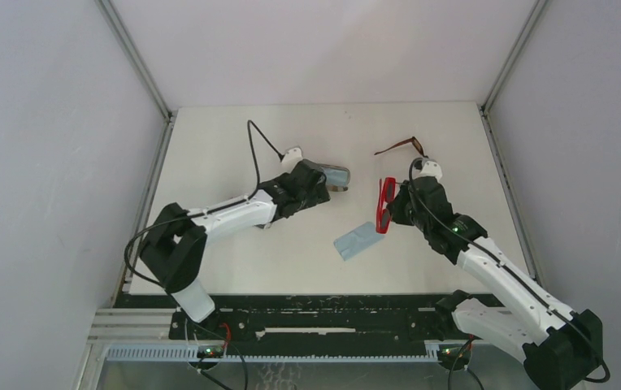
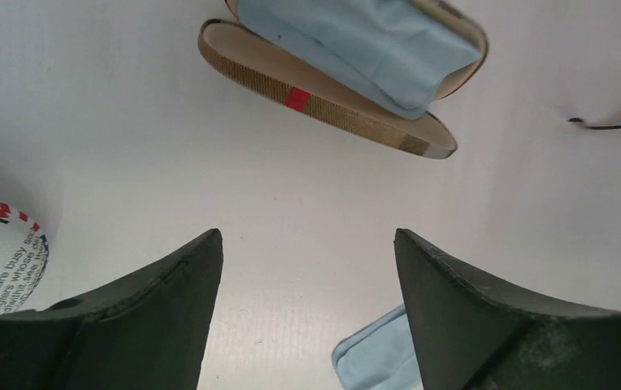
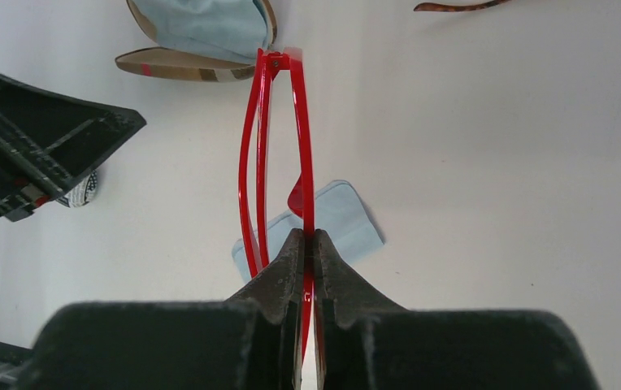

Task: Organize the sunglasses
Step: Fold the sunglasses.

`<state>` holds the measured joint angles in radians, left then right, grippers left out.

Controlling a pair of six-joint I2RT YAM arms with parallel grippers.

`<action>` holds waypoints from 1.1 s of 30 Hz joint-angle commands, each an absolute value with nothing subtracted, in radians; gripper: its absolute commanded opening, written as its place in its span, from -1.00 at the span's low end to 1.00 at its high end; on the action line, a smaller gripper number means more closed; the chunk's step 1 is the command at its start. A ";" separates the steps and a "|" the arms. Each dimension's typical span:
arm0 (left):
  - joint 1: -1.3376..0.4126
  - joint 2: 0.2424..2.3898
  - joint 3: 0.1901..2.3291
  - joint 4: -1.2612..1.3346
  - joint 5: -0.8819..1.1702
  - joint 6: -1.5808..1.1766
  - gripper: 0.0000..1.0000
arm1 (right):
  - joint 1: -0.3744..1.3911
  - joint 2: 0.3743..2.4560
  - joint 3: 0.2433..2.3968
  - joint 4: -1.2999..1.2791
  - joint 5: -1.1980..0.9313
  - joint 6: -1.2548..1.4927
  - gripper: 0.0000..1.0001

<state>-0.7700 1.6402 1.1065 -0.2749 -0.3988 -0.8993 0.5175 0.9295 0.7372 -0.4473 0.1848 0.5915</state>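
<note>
Now, red sunglasses (image 1: 385, 207) held above the bench (image 1: 291, 268).
Clamped tight in the right fingers (image 3: 333, 280); left fingers (image 2: 169, 305) wide apart, empty, near open case (image 2: 332, 114).

Red sunglasses (image 1: 385, 205) aloft; brown pair (image 1: 409, 144) apart

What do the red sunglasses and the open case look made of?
The red sunglasses: likely glossy plastic, since they are thin, uniformly bright red and slightly shiny. The open case: outside looks like matte woven checked fabric with a visible weave; pale smooth lining inside.

Printed case (image 2: 2, 260) cut by left edge, brown sunglasses (image 3: 460, 7) clipped at top
</note>
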 commanded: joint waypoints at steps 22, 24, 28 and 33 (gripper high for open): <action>-0.982 1.678 1.253 -0.219 -0.419 -0.573 0.62 | 0.611 1.069 0.815 -0.324 -0.091 0.281 -1.00; -0.982 1.676 1.254 -0.221 -0.424 -0.567 0.63 | 0.616 1.072 0.816 -0.320 -0.102 0.278 -1.00; -0.969 1.656 1.230 -0.233 -0.477 -0.600 0.66 | 0.602 1.057 0.815 -0.366 0.078 0.337 -1.00; -0.855 1.622 1.152 -0.225 -0.457 -0.800 0.65 | 0.542 0.996 0.780 -0.432 0.246 0.437 -1.00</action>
